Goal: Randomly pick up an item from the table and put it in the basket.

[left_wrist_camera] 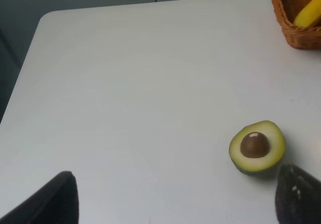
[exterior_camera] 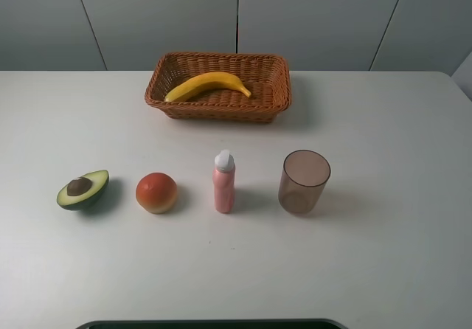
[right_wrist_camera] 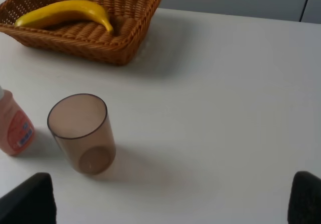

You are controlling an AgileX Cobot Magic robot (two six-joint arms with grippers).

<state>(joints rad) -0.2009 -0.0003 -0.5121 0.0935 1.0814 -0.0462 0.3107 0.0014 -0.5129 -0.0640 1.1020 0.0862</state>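
The yellow banana (exterior_camera: 209,84) lies inside the orange-brown wicker basket (exterior_camera: 274,95) at the back middle of the white table (exterior_camera: 383,255). The right wrist view shows the banana (right_wrist_camera: 65,12) in the basket (right_wrist_camera: 131,38); the left wrist view shows one end of the banana (left_wrist_camera: 309,13) and a corner of the basket (left_wrist_camera: 291,30). Neither arm shows in the exterior view. My left gripper (left_wrist_camera: 175,201) is open and empty, high over the table near the avocado. My right gripper (right_wrist_camera: 173,199) is open and empty, near the cup.
A row stands in front of the basket: a halved avocado (exterior_camera: 83,189), an orange-red round fruit (exterior_camera: 156,192), a pink bottle (exterior_camera: 224,182) and a translucent brown cup (exterior_camera: 303,181). A dark edge (exterior_camera: 214,324) lies at the table's front.
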